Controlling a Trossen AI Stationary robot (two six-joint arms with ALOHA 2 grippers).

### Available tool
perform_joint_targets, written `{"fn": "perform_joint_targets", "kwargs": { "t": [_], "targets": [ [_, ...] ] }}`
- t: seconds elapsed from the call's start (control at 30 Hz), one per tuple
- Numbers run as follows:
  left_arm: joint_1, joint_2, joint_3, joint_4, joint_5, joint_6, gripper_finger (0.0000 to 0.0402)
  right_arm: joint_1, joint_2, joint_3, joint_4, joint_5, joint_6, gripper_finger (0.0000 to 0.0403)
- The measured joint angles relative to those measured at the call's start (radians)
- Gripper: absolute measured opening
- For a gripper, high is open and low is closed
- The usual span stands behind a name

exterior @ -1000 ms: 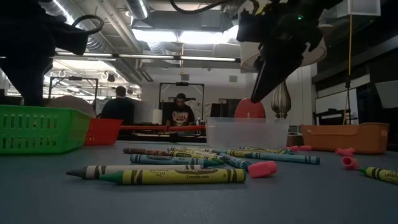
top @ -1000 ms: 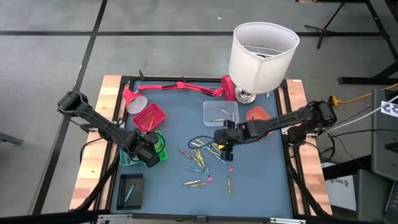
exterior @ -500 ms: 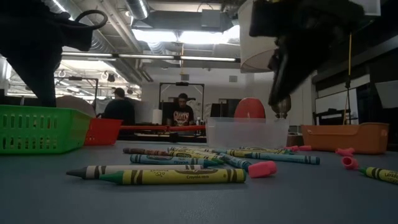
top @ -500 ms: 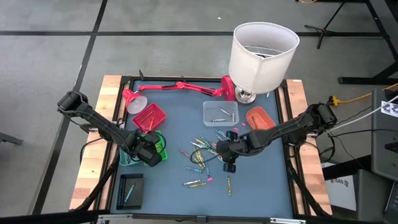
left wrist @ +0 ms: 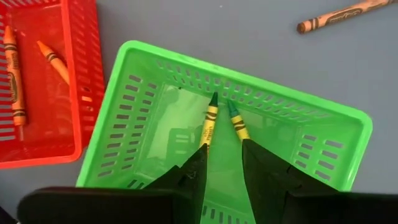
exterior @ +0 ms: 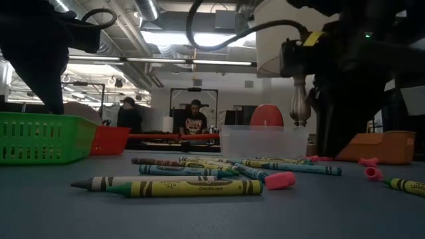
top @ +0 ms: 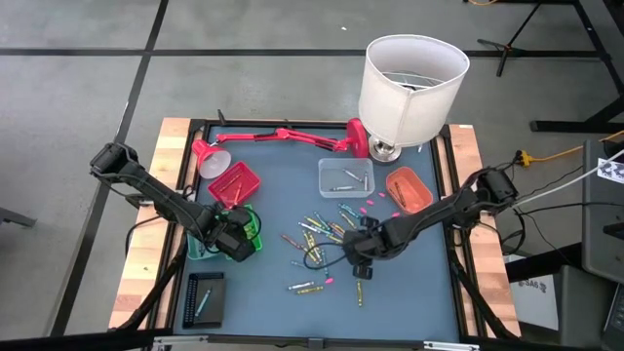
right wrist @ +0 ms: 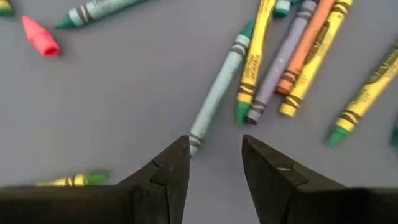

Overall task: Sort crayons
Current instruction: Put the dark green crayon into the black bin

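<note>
Thin paper-wrapped crayons [top: 322, 234] litter the middle of the blue-grey bench [top: 283, 185]; right gripper [right wrist: 214, 163] hovers open above them. Left gripper [left wrist: 222, 163] gapes over the green plastic basket [left wrist: 323, 134], holding nothing.

Even, bright light from above; ceiling lights [exterior: 199, 40] glare in the low view, arms there mere dark silhouettes. Right wrist view slightly blurred; soft shadows on the counter [top: 283, 185].

Crayons [right wrist: 219, 93]: paper-wrapped, matt. Green basket [left wrist: 155, 106]: glossy perforated plastic. Table [top: 283, 190]: smooth matt blue; wooden side rails [top: 146, 244].
</note>
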Motion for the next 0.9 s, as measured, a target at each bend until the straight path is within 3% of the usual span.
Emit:
{"fn": "perform_joint_targets", "kwargs": {
  "t": [0.5, 0.77, 0.9],
  "targets": [
    [0.000, 0.000, 0.000, 0.001, -0.002, 0.000, 0.0084, 0.000, 0.040, 0.001, 0.033, -0.017, 0.100, 0.0144],
    [0.000, 0.000, 0.000, 0.030, -0.051, 0.000, 0.0084, 0.000, 0.105, 0.006, 0.032, -0.017, 0.115, 0.0144],
    [0.000, 0.000, 0.000, 0.056, -0.072, 0.000, 0.0084, 0.000, 0.113, 0.005, 0.028, -0.017, 0.118, 0.0124]
  ]
}}
